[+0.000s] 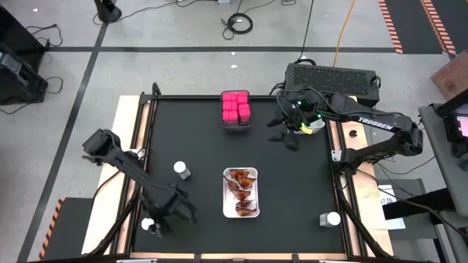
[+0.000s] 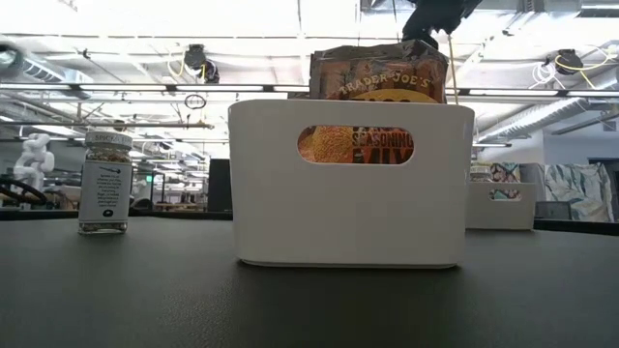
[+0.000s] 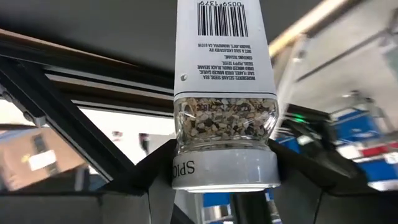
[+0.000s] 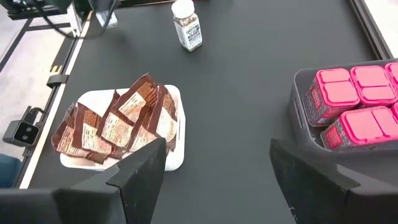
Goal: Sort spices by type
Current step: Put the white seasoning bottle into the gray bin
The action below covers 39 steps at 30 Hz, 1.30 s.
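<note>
Black matte table top (image 1: 197, 139), square, edged by a dark frame on pale wood boards; grey concrete floor with black tape lines and loose cables is seen around it in the high view.

A white bin (image 1: 241, 193) at lower centre of the high view is packed with red-orange seasoning packets (image 1: 241, 191); in the low view the same bin fills the middle, with a packet showing through the handle slot. A grey bin (image 1: 235, 123) at upper centre is filled with pink cube boxes (image 1: 235, 107).

One white-capped spice jar (image 1: 181, 170) is stood upright left of the white bin, apart from it. Another jar (image 1: 331, 218) is stood at the lower right corner of the table.

The left gripper (image 1: 155, 225) is placed at the lower left, near the table's edge, over the black top. A third jar (image 3: 224, 93) is seen between its fingers in the left wrist view, cap nearest the camera; the fingers are partly open around it, and whether they are touching the jar cannot be told.

The right gripper (image 1: 289, 135) is hung at upper right of the high view, right of the grey bin, fingers spread wide, nothing between them.

A black box (image 1: 333, 77) with vents is set beyond the table's top right corner. Ceiling pipes, strip lights and a second white bin farther back are seen in the low view.
</note>
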Motion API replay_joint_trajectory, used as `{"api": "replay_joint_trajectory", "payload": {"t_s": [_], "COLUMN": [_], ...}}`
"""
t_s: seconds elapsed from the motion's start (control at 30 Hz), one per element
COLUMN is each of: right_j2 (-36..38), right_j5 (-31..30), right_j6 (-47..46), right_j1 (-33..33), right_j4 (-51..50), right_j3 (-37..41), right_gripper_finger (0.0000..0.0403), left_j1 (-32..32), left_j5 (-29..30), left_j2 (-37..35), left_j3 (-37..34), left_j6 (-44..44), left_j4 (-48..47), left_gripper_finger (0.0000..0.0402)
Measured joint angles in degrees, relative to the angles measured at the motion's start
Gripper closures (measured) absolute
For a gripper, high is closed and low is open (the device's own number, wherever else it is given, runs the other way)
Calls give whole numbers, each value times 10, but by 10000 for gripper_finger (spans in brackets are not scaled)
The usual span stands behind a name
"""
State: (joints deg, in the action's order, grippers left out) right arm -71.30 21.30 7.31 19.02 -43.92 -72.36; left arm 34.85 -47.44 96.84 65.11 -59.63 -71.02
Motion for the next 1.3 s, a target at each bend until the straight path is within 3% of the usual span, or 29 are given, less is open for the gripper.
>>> {"api": "replay_joint_trajectory", "payload": {"t_s": [0.27,0.4,0.6,0.8,0.93,1.07,1.17,1.3], "right_j2": [36,57,79,87,89,94,102,112], "right_j5": [-2,-2,-4,-6,-6,-34,-85,-135], "right_j6": [11,10,-13,-38,-58,-62,-58,-57], "right_j1": [0,0,0,0,0,0,0,2], "right_j4": [-29,-39,-49,-49,-50,-70,-93,-119], "right_j3": [0,0,0,0,0,0,0,0], "right_gripper_finger": [122,122,122,122,122,122,122,122], "left_j1": [-112,-219,-390,-505,-534,-552,-572,-591], "left_j5": [-1,50,101,70,21,10,53,185], "left_j2": [-107,-142,-139,-45,61,163,228,298], "left_j3": [61,122,220,306,400,525,618,700], "left_j6": [-32,-41,-10,51,139,241,329,415], "left_j4": [-2,12,117,190,193,158,63,-94], "left_gripper_finger": [196,196,196,196,196,196,196,196]}}
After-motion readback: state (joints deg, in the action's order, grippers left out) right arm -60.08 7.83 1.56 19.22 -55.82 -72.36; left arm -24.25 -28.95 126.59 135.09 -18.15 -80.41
